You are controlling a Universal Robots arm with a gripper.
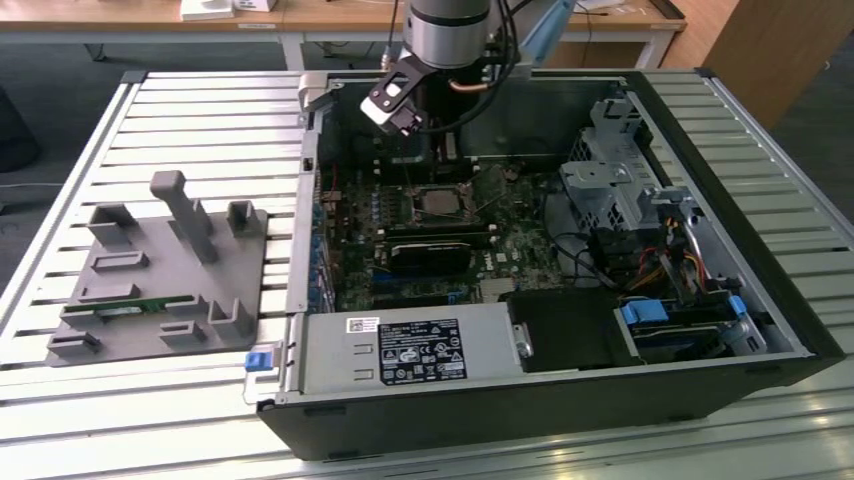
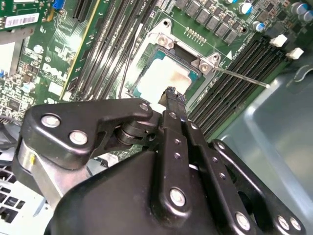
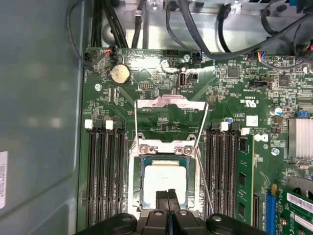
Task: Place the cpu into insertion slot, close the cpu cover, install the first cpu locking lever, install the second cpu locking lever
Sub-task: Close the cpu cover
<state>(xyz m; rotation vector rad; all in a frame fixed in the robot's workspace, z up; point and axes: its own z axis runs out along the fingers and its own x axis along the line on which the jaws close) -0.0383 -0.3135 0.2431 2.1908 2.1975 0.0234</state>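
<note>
**Chip seated, cover up:** A robot arm's black gripper (image 1: 404, 118) hangs over the far part of an open desktop computer case (image 1: 534, 420), which lies on its side on a ribbed aluminium table (image 1: 200, 100). In the first wrist view, the gripper's (image 3: 168, 195) two flat, matte-black fingers are pressed together with only a hairline seam between them. They grip nothing. Their squared ends sit above one edge of the cpu (image 3: 165, 178), and whether they touch the chip cannot be told.

The cpu, a flat square with a dull silver-grey top, lies level in the insertion slot (image 3: 192, 188). This is a square socket set in the green circuit board (image 3: 146, 73) between rows of long black memory slots (image 3: 105, 171). The cpu cover (image 3: 168, 104), a thin silvery metal frame with a large square window, stands swung open from its hinge at the socket's edge, and green board shows through the window.

In the second wrist view, a thin steel locking lever (image 2: 242, 77) juts free beside the socket. At the exterior view's left, close beside the case, a grey plastic fixture (image 1: 160, 270) with upright posts rests on the table.
</note>
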